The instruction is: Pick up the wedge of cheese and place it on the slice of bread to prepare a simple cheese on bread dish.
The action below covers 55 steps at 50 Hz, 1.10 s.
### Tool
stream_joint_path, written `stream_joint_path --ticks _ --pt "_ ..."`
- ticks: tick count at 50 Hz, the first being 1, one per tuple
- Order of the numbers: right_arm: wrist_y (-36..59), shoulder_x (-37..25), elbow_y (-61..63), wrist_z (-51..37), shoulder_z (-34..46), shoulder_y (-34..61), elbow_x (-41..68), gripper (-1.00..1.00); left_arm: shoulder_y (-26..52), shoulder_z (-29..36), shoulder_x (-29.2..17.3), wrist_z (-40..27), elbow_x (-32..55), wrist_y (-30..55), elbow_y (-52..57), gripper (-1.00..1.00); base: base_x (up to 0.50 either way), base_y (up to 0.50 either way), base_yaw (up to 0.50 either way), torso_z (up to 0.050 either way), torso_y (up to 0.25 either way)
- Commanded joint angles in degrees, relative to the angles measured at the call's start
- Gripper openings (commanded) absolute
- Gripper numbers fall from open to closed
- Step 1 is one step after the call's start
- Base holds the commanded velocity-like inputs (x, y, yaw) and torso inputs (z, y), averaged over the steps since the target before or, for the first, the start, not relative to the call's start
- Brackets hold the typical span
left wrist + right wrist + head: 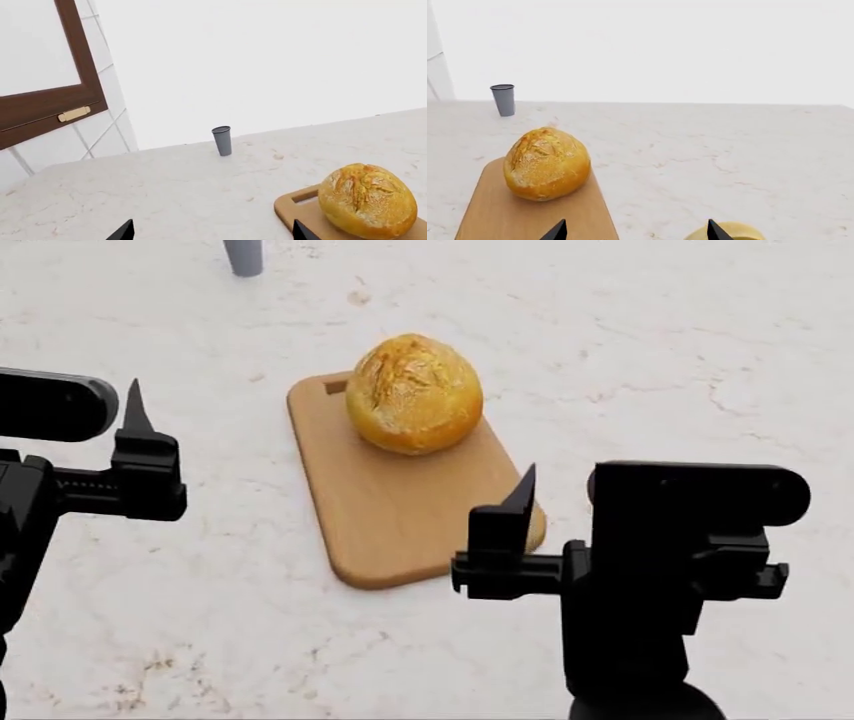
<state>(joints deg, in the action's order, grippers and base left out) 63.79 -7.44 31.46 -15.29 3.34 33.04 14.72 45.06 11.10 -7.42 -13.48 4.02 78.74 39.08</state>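
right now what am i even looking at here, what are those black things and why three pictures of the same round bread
These are simulator renders of a two-armed robot at a pale marble counter. The head view looks down from its head; the other two come from cameras near each gripper, hence three angles.

The black shapes are its grippers: the left gripper at that view's left, the right gripper lower down. Both look open and hold nothing.

On the counter lies a tan wooden cutting board with a round golden crusty loaf on it. A pale yellow wedge of cheese sits beside the board, mostly hidden behind the right gripper. A small grey cup stands farther back. The left wrist view also shows a brown-framed cabinet door.
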Motion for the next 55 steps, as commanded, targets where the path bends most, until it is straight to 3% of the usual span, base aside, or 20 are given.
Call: stream_joint_path --ticks 1,31,55 --pt "0.4 -0.9 0.4 -1.1 1.0 -0.3 -0.4 1.0 0.0 0.1 -0.1 -0.3 0.4 0.0 0.0 1.0 0.0 0.0 0.0 0.0 0.0" --pt "-1.0 -0.3 -0.6 -1.3 -0.8 -0.6 2.3 1.0 0.1 0.1 -0.4 -1.0 1.3 0.0 0.2 1.0 -0.33 0.02 -0.35 0.0 0.0" --pt "-0.3 -0.1 -0.9 -3.9 -1.2 0.2 2.6 1.0 0.1 0.1 -0.7 -1.6 2.1 -0.1 0.1 1.0 0.22 0.21 0.0 0.0 0.0"
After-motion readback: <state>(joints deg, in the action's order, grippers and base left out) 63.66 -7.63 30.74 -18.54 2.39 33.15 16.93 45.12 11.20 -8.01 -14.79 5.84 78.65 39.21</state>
